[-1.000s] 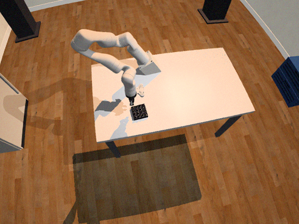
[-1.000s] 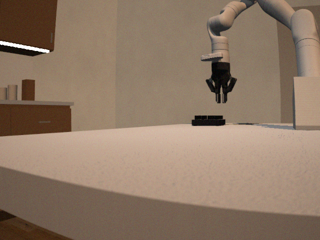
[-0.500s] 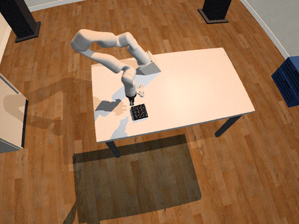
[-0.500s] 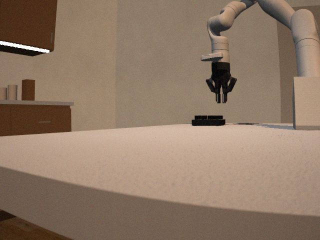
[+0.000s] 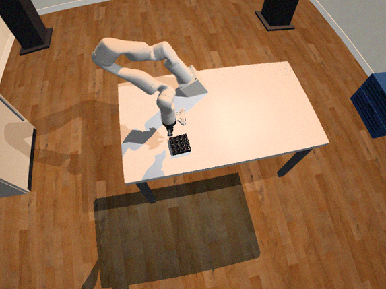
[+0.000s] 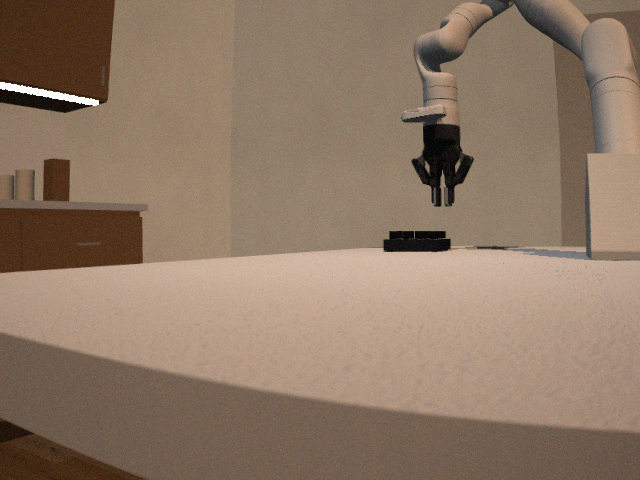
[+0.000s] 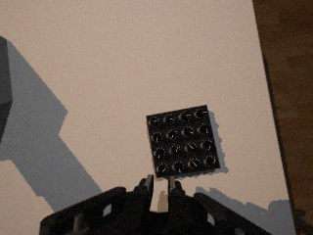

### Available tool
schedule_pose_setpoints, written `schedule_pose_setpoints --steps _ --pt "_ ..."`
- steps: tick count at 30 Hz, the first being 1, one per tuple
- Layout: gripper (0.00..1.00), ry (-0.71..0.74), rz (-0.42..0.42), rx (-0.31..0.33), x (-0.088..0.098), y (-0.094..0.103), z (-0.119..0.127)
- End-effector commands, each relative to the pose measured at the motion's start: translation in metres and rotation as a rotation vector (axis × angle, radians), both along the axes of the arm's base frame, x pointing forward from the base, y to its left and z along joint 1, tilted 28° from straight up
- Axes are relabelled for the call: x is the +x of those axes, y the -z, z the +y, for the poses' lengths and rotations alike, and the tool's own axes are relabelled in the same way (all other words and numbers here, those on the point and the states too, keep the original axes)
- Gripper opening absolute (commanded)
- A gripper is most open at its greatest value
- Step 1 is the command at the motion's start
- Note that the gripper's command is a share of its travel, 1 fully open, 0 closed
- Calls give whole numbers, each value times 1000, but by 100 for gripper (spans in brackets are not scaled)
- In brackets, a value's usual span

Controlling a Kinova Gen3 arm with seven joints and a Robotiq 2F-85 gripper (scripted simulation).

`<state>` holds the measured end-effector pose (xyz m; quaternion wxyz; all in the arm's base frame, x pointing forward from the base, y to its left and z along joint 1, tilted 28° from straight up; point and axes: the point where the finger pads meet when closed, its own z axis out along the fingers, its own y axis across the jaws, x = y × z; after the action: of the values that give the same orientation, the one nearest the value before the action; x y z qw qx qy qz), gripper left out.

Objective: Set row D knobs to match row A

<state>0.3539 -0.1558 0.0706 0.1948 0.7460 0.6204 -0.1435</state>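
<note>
The pincer [image 5: 169,133] [image 6: 443,202] [image 7: 160,183] hangs above the worktop [image 5: 238,108] [image 6: 320,330] [image 7: 98,64], its fingers pointing down and parted by a narrow gap, with nothing between them. Lower than the fingertips and off to one side of them, the black knob box [image 5: 179,144] [image 6: 416,244] [image 7: 183,142] sits upright on the worktop, with open air between it and the pincer. In the wrist view the box lies just beyond the fingertips, slightly turned relative to them, and its top carries four rows of four dark knobs with white lines and marks around them. The printed names and the socket are too small to make out, so which row is A or D cannot be told. Above the pincer, the white arm [image 5: 136,76] [image 6: 440,85] bends up and over to its mount [image 5: 195,88] [image 6: 614,206], which stands on the worktop well apart from the pincer. Shadows fall on the worktop near the box and the pincer.
</note>
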Motion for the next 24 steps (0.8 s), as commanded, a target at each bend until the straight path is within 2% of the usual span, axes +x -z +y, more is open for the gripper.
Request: schedule_pose_setpoints --steps 1,24 --pt "19 -1 -1 0 0 0 0" --pt "19 -1 -1 0 1 7 -4"
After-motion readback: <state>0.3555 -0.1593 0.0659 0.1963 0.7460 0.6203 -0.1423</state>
